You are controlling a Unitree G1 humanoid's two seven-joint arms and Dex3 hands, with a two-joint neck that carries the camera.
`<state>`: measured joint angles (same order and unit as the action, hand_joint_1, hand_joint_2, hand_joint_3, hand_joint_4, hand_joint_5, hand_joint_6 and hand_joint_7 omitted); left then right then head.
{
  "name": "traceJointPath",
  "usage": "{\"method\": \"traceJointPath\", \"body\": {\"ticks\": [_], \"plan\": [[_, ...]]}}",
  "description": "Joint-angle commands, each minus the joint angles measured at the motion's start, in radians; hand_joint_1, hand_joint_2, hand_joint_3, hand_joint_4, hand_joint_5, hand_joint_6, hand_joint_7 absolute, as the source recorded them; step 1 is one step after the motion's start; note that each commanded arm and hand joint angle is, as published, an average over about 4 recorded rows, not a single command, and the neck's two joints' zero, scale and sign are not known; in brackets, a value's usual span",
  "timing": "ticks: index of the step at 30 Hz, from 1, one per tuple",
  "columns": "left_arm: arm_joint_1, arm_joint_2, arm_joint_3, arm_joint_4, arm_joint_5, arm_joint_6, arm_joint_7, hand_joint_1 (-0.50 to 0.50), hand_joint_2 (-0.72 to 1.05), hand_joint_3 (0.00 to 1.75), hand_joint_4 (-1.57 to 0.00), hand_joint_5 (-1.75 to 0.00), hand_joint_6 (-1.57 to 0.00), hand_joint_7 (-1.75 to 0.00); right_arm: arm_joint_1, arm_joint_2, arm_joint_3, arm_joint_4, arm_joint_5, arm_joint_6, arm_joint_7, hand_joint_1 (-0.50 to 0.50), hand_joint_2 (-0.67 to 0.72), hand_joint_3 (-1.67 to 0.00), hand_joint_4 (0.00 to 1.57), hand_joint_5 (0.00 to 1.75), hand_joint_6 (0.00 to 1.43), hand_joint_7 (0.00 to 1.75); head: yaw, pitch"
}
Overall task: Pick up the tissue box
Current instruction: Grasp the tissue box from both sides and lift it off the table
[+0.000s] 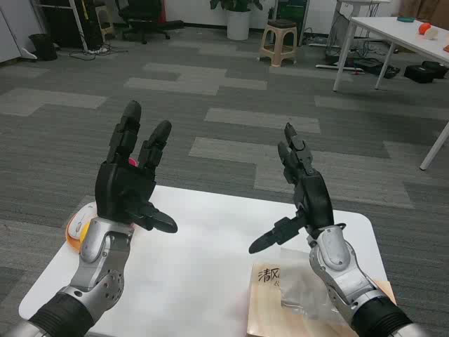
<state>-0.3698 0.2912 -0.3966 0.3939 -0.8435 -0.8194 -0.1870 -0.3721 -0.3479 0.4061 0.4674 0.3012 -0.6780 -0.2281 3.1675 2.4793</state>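
Left hand [126,188] and right hand [306,196] raised, fingers spread, holding nothing. Box [277,303] below right hand, partly hidden under forearm. Risk: right wrist descending could nudge box off near table [203,246] edge.

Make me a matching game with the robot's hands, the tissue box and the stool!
Things:
1. left hand
2. right hand
3. tissue box
4. stool

Places:
A. on the table, under the right forearm
B. far off on the grey floor
C. raised and open, picture's left
D. raised and open, picture's right

Pairs: 1-C, 2-D, 3-A, 4-B
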Motion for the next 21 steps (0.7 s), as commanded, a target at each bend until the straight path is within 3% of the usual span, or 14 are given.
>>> {"method": "traceJointPath", "body": {"ticks": [1,3,17,21], "plan": [[-0.023,-0.026,-0.060,0.017,-0.009,-0.070,0.144,0.50,-0.72,0.00,0.00,-0.51,0.00,-0.14,0.061,0.047,-0.116,-0.127,-0.002,-0.027,-0.048,-0.42,0.22,-0.08,0.20,0.00,0.00,0.07,-0.019,0.086],[-0.023,-0.026,-0.060,0.017,-0.009,-0.070,0.144,0.50,-0.72,0.00,0.00,-0.51,0.00,-0.14,0.061,0.047,-0.116,-0.127,-0.002,-0.027,-0.048,-0.42,0.22,-0.08,0.20,0.00,0.00,0.07,-0.012,0.051],[-0.023,-0.027,-0.062,0.017,-0.009,-0.070,0.144,0.50,-0.72,0.00,0.00,-0.51,0.00,-0.14,0.061,0.046,-0.113,-0.128,-0.002,-0.028,-0.048,-0.42,0.22,-0.08,0.20,0.00,0.00,0.00,-0.015,0.046],[-0.023,-0.027,-0.061,0.018,-0.009,-0.070,0.144,0.50,-0.72,0.00,0.00,-0.51,0.00,-0.14,0.061,0.046,-0.113,-0.127,-0.002,-0.028,-0.048,-0.42,0.22,-0.08,0.20,0.00,0.00,0.05,-0.015,0.046]]}}
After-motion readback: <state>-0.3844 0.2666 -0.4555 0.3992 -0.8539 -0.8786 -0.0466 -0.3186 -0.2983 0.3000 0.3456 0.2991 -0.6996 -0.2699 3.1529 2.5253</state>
